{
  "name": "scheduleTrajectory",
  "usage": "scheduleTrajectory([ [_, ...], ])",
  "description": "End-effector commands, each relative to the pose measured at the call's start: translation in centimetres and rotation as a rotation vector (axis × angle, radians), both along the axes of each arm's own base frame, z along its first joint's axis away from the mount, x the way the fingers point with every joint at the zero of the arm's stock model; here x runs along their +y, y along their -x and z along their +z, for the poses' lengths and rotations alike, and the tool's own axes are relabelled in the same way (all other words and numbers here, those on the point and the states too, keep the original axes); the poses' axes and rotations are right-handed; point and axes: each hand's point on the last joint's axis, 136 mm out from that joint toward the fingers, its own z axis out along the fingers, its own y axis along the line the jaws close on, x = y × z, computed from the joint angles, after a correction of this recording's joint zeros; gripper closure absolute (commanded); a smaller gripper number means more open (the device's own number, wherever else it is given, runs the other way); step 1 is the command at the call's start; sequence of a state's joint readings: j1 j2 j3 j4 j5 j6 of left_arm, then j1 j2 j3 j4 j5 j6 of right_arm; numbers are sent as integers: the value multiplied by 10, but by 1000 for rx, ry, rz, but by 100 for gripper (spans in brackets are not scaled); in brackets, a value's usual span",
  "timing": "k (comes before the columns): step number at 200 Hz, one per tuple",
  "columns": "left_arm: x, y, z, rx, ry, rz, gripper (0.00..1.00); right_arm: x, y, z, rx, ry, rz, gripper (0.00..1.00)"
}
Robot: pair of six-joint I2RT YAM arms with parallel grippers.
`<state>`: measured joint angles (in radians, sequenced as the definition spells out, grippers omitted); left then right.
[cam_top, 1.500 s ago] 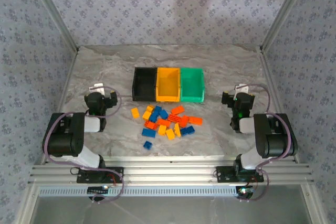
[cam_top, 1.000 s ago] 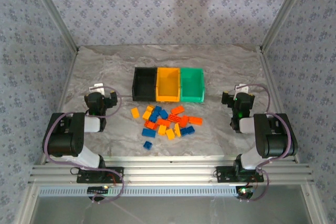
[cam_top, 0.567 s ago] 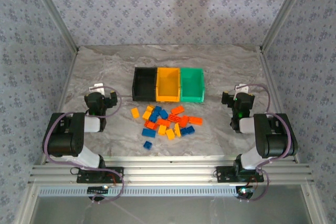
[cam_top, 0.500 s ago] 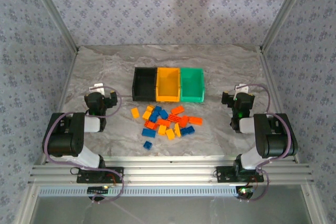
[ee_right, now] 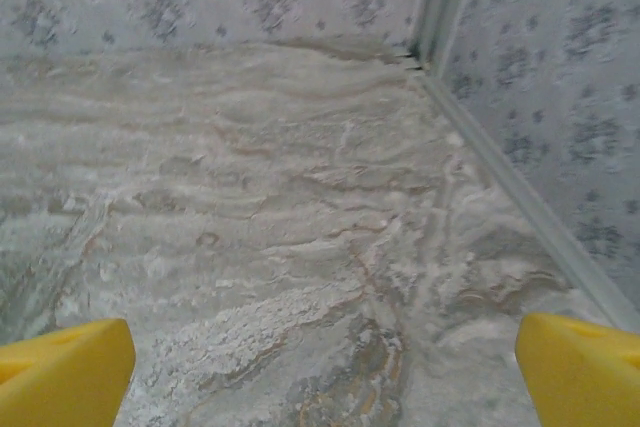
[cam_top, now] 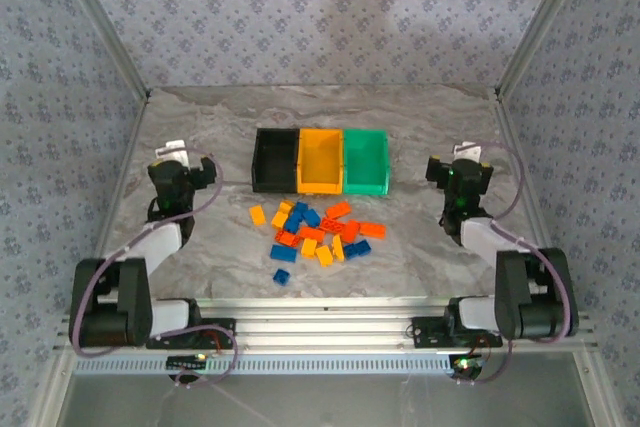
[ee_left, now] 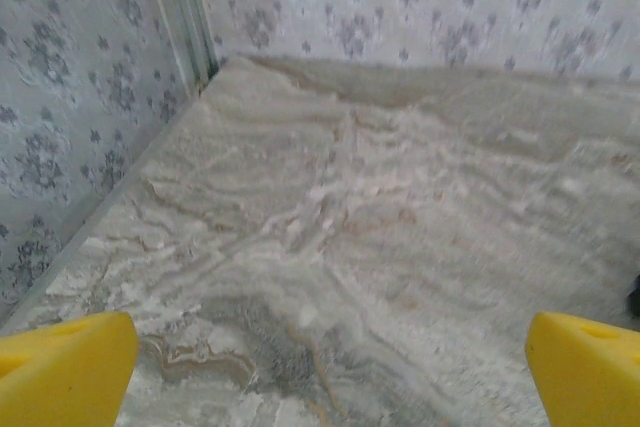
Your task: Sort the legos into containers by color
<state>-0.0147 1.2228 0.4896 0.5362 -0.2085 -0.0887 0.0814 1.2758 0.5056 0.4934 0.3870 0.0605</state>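
- Now, the legos (cam_top: 315,232) are seen scattered loose on the marbled tabletop (cam_top: 420,117), with yellow-orange, blue and red-orange mixed in one pile near the middle.
- A lone blue brick (cam_top: 282,276) is spotted just off the pile at 6 o'clock.
- At 12 o'clock of the pile the containers are lined up side by side: black container (cam_top: 275,185), yellow-orange container (cam_top: 321,187), green container (cam_top: 366,187).
- The left pincer (cam_top: 185,159) is found at 10 o'clock of the pile, well apart from it. It is released wide and nothing is gripped between its yellow fingertips (ee_left: 60,372).
- The right pincer (cam_top: 455,169) is placed at 3 o'clock of the green container, likewise spread and empty, with tabletop seen between its fingertips (ee_right: 575,372).
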Motion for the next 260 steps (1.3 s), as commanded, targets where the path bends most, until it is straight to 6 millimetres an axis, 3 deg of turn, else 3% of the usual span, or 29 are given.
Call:
scheduleTrajectory([
  [1, -1, 6, 38, -103, 124, 19, 0, -15, 20, 17, 17, -19, -213, 0],
  [15, 5, 11, 57, -185, 285, 88, 0, -18, 27, 18, 19, -169, -302, 0],
  [30, 11, 19, 65, -247, 476, 156, 1, -20, 41, 1, 87, -450, -429, 0],
  [46, 15, 32, 57, -246, 679, 244, 0, 1, 21, -9, 141, -626, -242, 0],
  [57, 24, 43, 50, -241, 750, 334, 0, 8, 19, -14, 138, -668, -211, 0],
  [65, 23, 46, 49, -242, 770, 331, 0, 14, 19, -15, 136, -671, -184, 0],
  [80, 3, 40, 54, -196, 779, 195, 0, 31, 23, -12, 177, -657, -110, 0],
  [98, -21, 36, 54, -96, 819, 95, 0, 56, 38, -15, 299, -623, -47, 0],
  [115, -45, 42, 47, -21, 830, 41, 1, 84, 59, -31, 409, -612, 8, 0],
  [151, -105, 75, 29, 198, 744, -118, 7, 155, 99, -67, 578, -578, 174, 0],
  [169, -130, 93, 20, 263, 728, -198, 2, 181, 112, -80, 641, -517, 241, 0],
  [202, -149, 124, 1, 315, 711, -257, 0, 198, 119, -94, 701, -404, 240, 0],
  [260, -144, 146, -26, 355, 710, -232, 0, 204, 117, -111, 752, -316, 177, 2],
])
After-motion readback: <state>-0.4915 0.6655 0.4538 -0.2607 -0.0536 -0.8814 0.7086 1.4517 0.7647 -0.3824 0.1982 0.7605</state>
